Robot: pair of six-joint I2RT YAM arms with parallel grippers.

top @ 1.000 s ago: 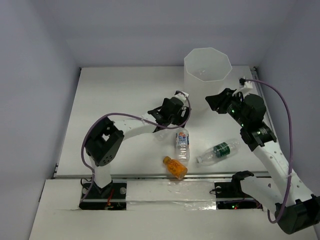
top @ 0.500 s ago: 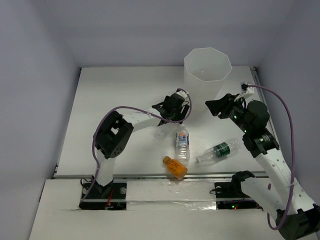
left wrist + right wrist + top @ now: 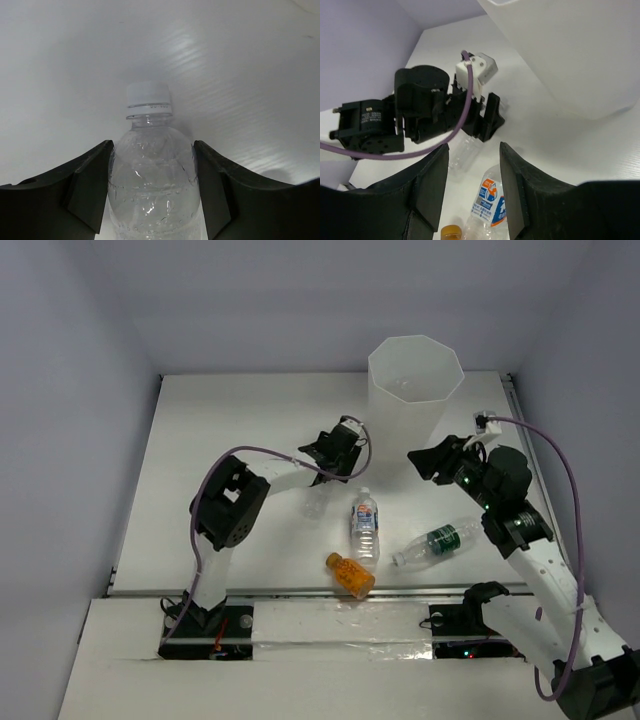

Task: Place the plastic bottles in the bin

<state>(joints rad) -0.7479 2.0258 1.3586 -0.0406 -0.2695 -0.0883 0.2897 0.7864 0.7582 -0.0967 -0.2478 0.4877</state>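
My left gripper is shut on the plain clear bottle, its fingers against both sides of the shoulder and the white cap past the tips. The bottle shows faintly in the top view and in the right wrist view. My right gripper is open and empty, right of the left gripper and below the bin. On the table lie a blue-labelled bottle, a green-labelled bottle and an orange bottle.
The tall white bin stands at the far right of the white table, and its wall fills the upper right of the right wrist view. Grey walls enclose the table. The left arm's purple cable loops over its forearm.
My left gripper has moved a little toward the far side and the left arm's elbow has swung right. My right gripper has shifted slightly down and left. The three bottles on the table have not moved.
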